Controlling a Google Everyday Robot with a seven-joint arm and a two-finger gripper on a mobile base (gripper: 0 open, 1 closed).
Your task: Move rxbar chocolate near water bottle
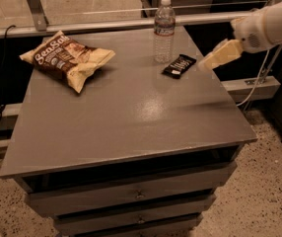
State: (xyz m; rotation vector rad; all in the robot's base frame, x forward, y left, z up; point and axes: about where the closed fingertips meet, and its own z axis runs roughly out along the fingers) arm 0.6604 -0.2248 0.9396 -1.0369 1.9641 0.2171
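— Progress on the task: where does the rxbar chocolate (179, 66) lie?

— It lies flat on the table (131, 127), just beside the gripper (211, 59), on its inner side, and apart from it. The water bottle (164, 31) stands upright just beyond the bar, a little farther from the gripper.

— And the gripper itself?

— It hovers above the table edge and carries nothing. How wide it is open, one cannot tell.

— What is left, then?

— The bar seems already near the bottle, so probably only the arm's retreat. The chip bag (67, 58) lies well apart, across the table.
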